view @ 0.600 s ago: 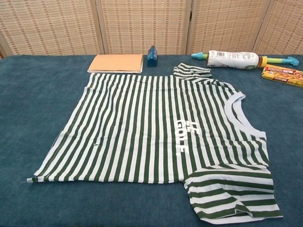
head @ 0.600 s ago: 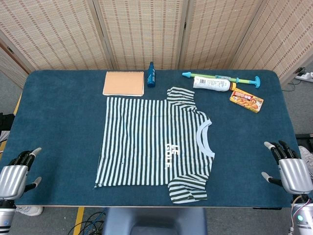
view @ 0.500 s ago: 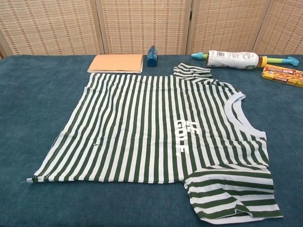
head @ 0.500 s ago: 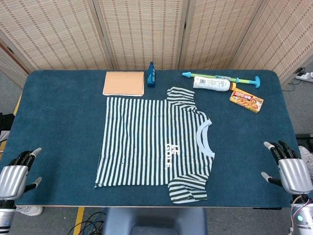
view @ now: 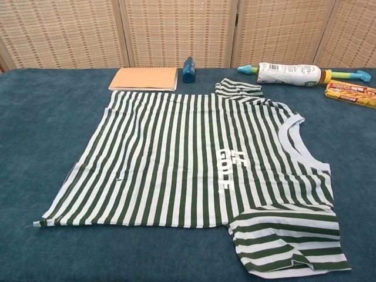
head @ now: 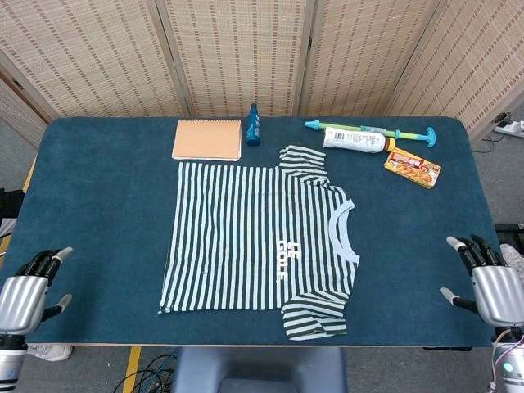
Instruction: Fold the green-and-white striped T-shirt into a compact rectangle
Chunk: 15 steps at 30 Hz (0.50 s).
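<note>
The green-and-white striped T-shirt (head: 254, 237) lies flat and unfolded in the middle of the table, collar toward the right, hem toward the left; the chest view shows it spread out too (view: 194, 170). My left hand (head: 23, 299) hovers at the table's near left corner, fingers apart, holding nothing. At the near right corner my right hand (head: 490, 286) is likewise empty with its fingers spread. Both hands are well away from the shirt. Neither hand appears in the chest view.
Along the far edge lie an orange notebook (head: 207, 139), a small blue bottle (head: 253, 125), a white bottle (head: 354, 139) beside a teal water-gun toy (head: 409, 133), and a yellow snack box (head: 413, 169). Blue cloth covers the table (head: 98, 205). Wicker screens stand behind.
My right hand has slipped slightly down and to the right, toward the table's near corner. My left hand has stayed at about the same height. The shirt has not moved.
</note>
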Each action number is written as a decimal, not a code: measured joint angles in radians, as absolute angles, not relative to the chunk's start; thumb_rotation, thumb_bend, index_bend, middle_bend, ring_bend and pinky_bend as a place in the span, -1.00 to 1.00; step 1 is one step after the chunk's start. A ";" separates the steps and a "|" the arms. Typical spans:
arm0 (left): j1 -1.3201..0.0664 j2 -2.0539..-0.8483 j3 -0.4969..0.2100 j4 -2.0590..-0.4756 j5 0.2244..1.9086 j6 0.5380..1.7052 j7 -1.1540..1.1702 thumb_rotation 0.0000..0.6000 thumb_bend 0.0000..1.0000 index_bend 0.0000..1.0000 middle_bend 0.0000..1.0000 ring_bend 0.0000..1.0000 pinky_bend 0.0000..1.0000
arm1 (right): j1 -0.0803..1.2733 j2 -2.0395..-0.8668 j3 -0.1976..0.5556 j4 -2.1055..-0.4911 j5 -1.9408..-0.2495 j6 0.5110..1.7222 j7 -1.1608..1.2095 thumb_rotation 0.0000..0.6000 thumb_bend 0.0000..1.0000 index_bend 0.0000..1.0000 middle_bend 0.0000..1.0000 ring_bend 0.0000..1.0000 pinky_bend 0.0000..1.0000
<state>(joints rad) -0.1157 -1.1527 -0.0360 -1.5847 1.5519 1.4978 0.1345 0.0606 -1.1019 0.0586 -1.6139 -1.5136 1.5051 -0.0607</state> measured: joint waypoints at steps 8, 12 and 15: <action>-0.155 -1.164 -0.022 -1.562 1.617 1.465 0.110 1.00 -0.58 -0.44 -0.22 -0.29 -0.07 | 0.066 -1.099 0.063 -1.612 -1.516 1.500 -0.051 1.00 -0.98 -0.67 -0.59 -0.71 -0.49; -0.188 -1.179 -0.004 -1.549 1.650 1.416 0.106 1.00 -0.58 -0.36 0.02 -0.08 0.23 | 0.068 -1.099 0.063 -1.614 -1.517 1.497 -0.050 1.00 -0.98 -0.67 -0.59 -0.71 -0.49; -0.214 -1.196 0.012 -1.537 1.677 1.378 0.105 1.00 -0.58 -0.31 0.18 0.06 0.49 | 0.071 -1.098 0.063 -1.616 -1.518 1.495 -0.051 1.00 -0.98 -0.67 -0.59 -0.71 -0.49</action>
<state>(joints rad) -0.2139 -1.1965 0.0115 -1.5374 1.6768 1.3781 0.1048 0.0707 -1.0982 0.0631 -1.6164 -1.5184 1.4947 -0.0514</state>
